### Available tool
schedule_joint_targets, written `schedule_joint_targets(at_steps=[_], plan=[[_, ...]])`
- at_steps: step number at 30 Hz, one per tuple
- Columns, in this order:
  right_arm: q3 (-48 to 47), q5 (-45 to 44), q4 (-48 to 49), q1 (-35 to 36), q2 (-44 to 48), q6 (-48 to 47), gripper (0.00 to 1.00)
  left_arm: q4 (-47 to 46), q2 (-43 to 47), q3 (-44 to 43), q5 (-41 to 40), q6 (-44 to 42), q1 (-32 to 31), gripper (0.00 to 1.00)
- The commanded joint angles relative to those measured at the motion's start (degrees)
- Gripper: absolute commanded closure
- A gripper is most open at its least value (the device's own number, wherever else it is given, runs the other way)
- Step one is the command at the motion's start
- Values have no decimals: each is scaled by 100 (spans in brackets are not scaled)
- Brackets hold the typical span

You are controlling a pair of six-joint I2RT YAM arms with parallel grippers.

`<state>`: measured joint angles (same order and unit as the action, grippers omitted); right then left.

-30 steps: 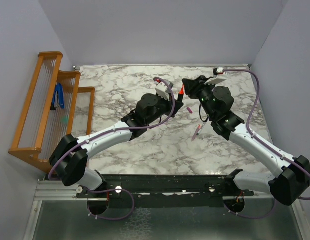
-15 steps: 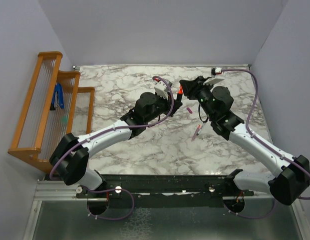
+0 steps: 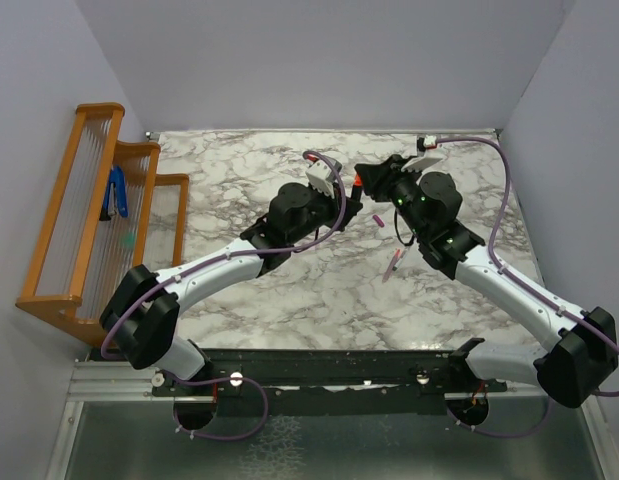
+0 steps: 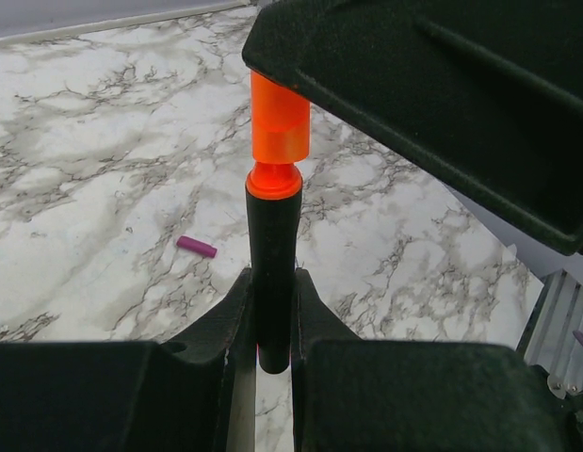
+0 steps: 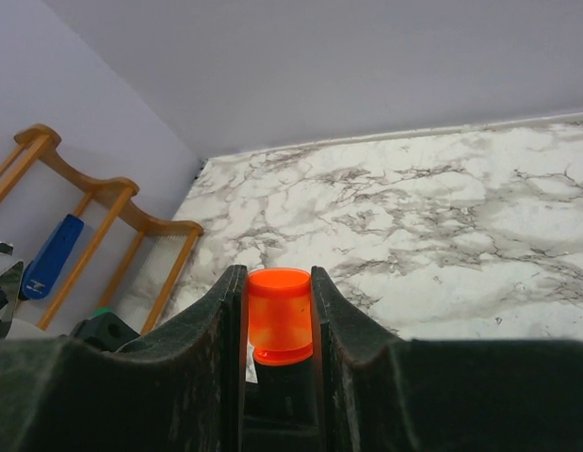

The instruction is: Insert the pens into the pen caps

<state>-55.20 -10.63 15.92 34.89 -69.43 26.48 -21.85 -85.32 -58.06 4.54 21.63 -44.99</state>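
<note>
- The left end effector [image 4: 272,287] is closed narrowly on the black marker [image 4: 272,240], gripping the lower barrel between its two fingers.
- In the left wrist view the marker stands upright out of the grip, with its orange collar at the top end.
- The right end effector [image 5: 277,278] clamps the orange cap [image 5: 279,315] between its fingers, set a little wider than the left pair.
- The cap is above the marker and in line with it. Its open end touches the marker's orange collar, and the tip itself is hidden inside the cap.
- In the overhead view the two end effectors meet above the far middle of the marble bench [image 3: 239,160]. Marker and cap are held in the air, clear of the surface.
- The magenta cap [image 3: 379,220] lies flat on the bench just near of the meeting point, under the right arm's wrist.
- A thin pale pen [image 3: 392,266] lies on the bench closer to the arm bases, beside the right forearm. Whether a second one lies against it is too small to tell.
- A wooden rack [image 3: 84,115] stands off the left edge of the bench, with a blue-handled tool [image 3: 117,193] resting in it, well apart from both arms.
</note>
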Motion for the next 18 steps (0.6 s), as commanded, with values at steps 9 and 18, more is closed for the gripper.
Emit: schedule_joint_targets(at_steps=[9,18], plan=[[230,153,-442,132,44,89,99,23,-101,-455,-406,-258,184,100],[-69,-586,-1039,560,-280,144,99,338,-320,-915,-1372,-664,116,100]])
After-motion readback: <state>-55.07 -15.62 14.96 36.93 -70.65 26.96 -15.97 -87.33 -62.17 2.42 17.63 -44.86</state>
